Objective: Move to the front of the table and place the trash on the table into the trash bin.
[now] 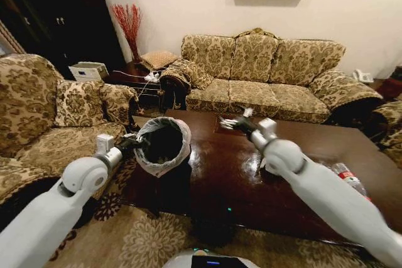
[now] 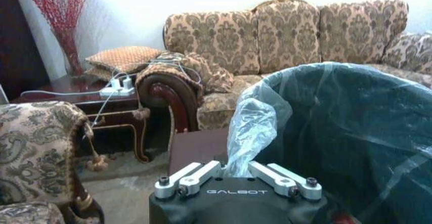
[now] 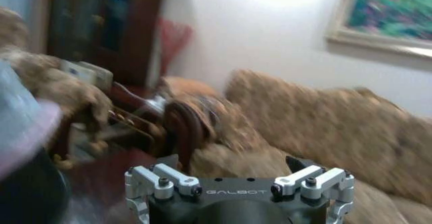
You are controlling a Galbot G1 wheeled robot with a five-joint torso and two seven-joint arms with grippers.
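The trash bin [image 1: 164, 145], dark inside with a whitish plastic liner, is at the left end of the dark glossy table [image 1: 220, 183]. My left gripper [image 1: 139, 142] is shut on the liner at the bin's near-left rim; the left wrist view shows its fingers pinching the bunched plastic liner [image 2: 253, 128]. My right gripper [image 1: 231, 122] reaches over the table just right of the bin. Its fingers [image 3: 169, 179] are spread wide with nothing between them. A clear bottle [image 1: 347, 179] lies on the table's right side, beyond my right forearm.
A patterned sofa [image 1: 264, 73] stands behind the table and an armchair [image 1: 44, 117] to the left. A side table [image 1: 135, 76] with a power strip and red twigs fills the back-left corner. Patterned carpet [image 1: 138, 236] lies in front.
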